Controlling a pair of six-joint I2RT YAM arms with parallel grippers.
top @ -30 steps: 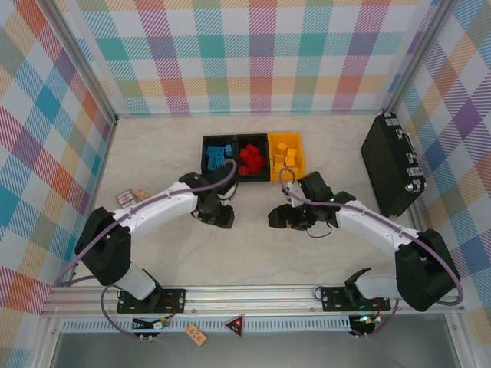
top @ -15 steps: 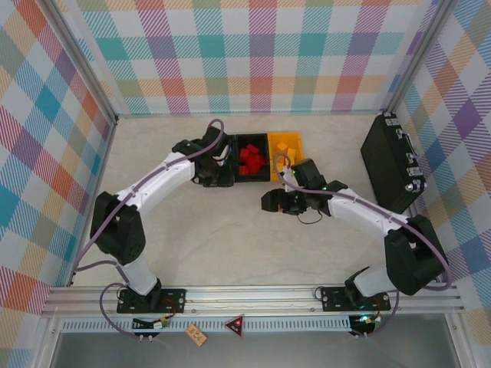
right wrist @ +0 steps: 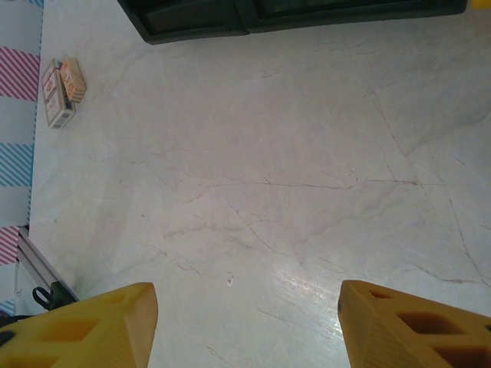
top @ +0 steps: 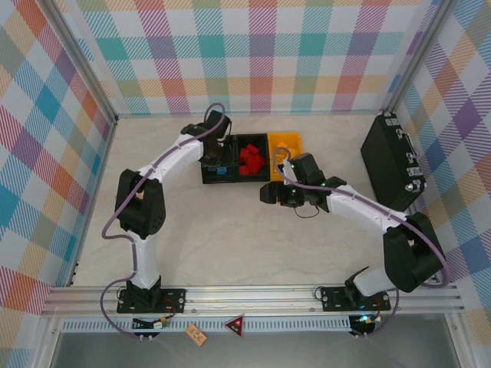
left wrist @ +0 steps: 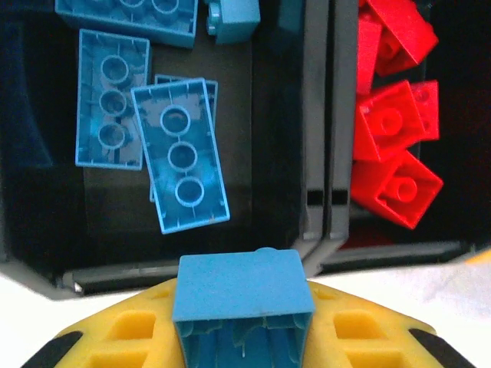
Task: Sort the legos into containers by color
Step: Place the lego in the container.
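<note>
Clenched in left gripper [left wrist: 244,331], over near wall of left black bin [left wrist: 115,274]: smooth boxy blue lego [left wrist: 242,287]. Inside, flat blue legos [left wrist: 180,157], hollow undersides up. Right gripper [right wrist: 247,322] released above veined, marble-look table [right wrist: 268,153].

Pastel plaid walls [top: 261,54] enclose a pale marbled table [top: 230,245] edged by aluminium rail [top: 253,295].

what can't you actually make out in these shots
- Top view: most blue bin contents, under the left arm.
- Top view: yellow bin's near half, behind the right arm.
- Right wrist view: cards' print, too small.
- Left wrist view: held blue brick's lower end, cut by the bottom edge.
</note>
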